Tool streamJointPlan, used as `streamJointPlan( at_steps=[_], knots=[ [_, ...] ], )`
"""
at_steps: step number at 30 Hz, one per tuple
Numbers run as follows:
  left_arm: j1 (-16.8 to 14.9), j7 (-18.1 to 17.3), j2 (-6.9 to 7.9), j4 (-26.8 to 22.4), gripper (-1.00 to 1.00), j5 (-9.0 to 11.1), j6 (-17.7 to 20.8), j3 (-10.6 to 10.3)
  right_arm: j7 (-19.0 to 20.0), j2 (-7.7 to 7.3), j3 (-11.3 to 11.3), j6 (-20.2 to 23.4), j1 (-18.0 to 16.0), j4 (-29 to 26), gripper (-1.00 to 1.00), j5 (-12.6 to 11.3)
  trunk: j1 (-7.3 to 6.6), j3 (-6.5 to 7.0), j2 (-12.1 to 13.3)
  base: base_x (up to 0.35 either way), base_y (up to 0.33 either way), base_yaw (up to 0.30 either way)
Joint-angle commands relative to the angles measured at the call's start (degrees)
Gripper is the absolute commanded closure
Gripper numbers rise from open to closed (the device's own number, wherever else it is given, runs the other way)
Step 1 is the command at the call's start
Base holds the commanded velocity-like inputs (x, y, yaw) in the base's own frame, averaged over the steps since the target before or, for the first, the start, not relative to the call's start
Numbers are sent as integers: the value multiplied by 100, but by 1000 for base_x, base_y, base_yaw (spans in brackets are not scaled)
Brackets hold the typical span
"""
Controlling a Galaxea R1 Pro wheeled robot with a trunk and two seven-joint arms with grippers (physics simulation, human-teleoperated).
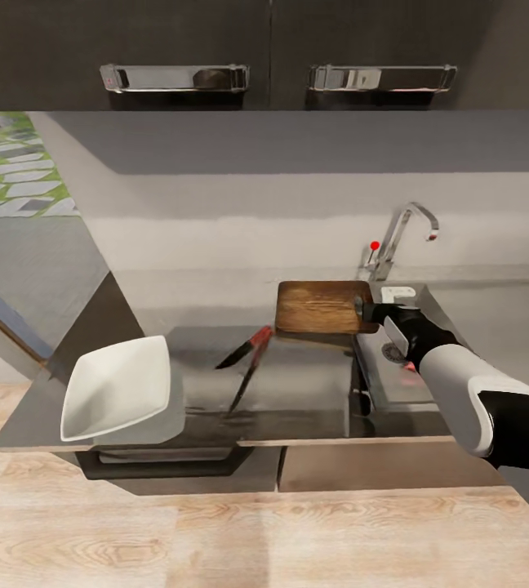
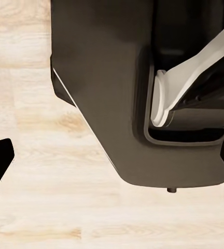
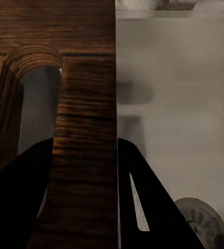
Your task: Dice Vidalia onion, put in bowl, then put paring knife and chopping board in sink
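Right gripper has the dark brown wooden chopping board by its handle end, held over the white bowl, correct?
Not the bowl. The head view shows the right gripper holding the dark brown wooden chopping board beside the stainless steel sink; the white squarish bowl sits far left.

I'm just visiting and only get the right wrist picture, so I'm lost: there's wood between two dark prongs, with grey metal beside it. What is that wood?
Observer: It's the chopping board. The head view shows the right tool gripping its short edge, right beside the sink.
Operator: Is anything behind that sink?
Observer: Yes, a chrome tap stands by the wall behind it.
Operator: And further left?
Observer: A white bowl sits at the left end of the countertop.
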Motion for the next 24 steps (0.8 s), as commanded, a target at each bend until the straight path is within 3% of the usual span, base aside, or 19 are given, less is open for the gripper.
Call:
streamJointPlan(
  at_steps=[1,24],
  knots=[
    [3,-2,-1,-11,-100,7,-6,-8,-2,5,-27,33,-3,-9,100,30,5,1,-9,124,59,-85],
    [3,-2,0,-12,-100,7,-6,-8,7,20,-15,24,-3,0,100,30,5,26,-9,82,48,-10]
  ],
)
